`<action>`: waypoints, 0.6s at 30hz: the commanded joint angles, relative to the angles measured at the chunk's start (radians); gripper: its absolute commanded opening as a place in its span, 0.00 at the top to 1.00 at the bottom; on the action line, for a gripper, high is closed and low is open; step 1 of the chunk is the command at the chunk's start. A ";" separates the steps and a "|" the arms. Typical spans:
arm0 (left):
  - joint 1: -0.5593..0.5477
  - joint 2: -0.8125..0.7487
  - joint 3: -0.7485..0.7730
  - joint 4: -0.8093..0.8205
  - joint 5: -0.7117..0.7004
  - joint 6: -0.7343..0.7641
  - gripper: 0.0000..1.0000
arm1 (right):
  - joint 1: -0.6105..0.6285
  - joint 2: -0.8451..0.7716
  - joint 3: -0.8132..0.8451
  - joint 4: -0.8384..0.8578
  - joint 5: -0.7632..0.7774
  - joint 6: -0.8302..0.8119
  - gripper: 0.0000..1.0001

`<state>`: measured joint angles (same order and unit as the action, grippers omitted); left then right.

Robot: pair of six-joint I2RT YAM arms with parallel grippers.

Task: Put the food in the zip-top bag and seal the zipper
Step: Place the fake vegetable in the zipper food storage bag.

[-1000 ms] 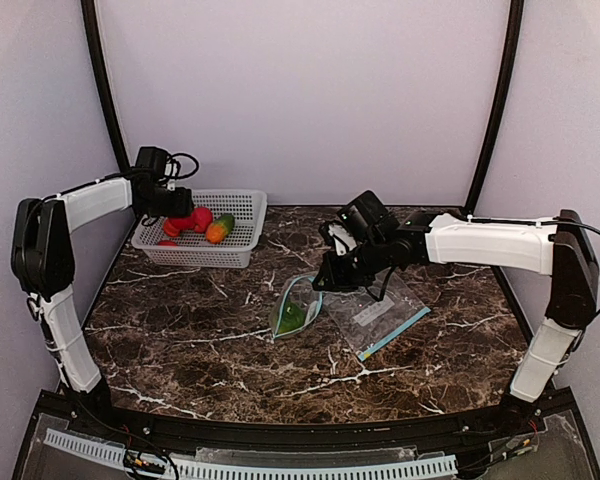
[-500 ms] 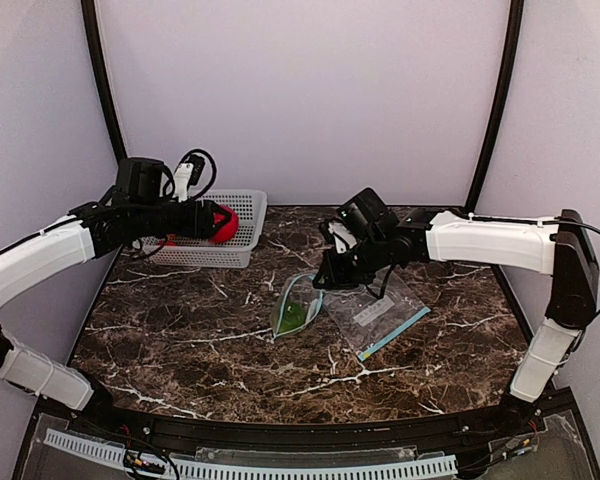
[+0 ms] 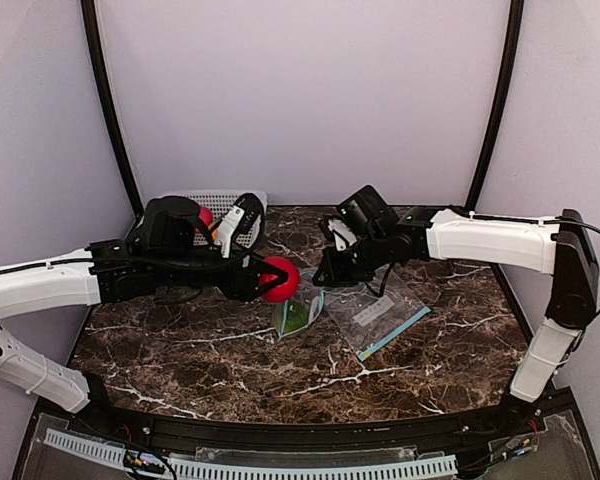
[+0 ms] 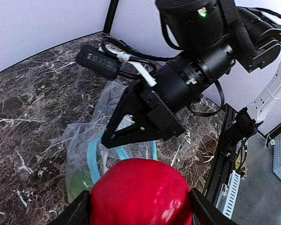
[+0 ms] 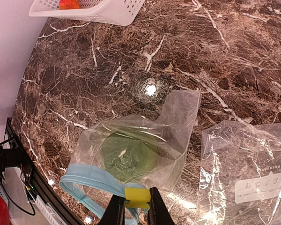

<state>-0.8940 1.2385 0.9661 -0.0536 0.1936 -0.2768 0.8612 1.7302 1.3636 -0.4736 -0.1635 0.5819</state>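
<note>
Left tool (image 3: 265, 281) grips red fruit (image 4: 140, 192); right tool (image 5: 137, 208) pinches bag (image 5: 131, 154) at yellow slider (image 5: 137, 197) (second bag (image 5: 243, 168) print unreadable).

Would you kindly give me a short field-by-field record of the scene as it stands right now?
left gripper: holds red fruit beside the bag mouth, not yet inside
right gripper: pinches zip-top bag at its blue zipper edge
bag contents: one green fruit
basket: far-left corner, orange fruit inside
second bag: lying flat beside the first
</note>
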 commanded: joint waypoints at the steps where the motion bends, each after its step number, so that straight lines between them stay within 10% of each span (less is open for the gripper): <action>1: -0.049 0.051 -0.001 0.080 -0.030 -0.004 0.34 | 0.006 0.004 0.034 -0.003 0.001 -0.004 1.00; 18: -0.139 0.272 0.054 0.117 -0.382 0.041 0.35 | 0.009 -0.008 0.022 -0.005 -0.029 -0.008 1.00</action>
<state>-1.0275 1.5005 0.9943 0.0330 -0.0547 -0.2485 0.8616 1.7302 1.3712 -0.4755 -0.1703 0.5812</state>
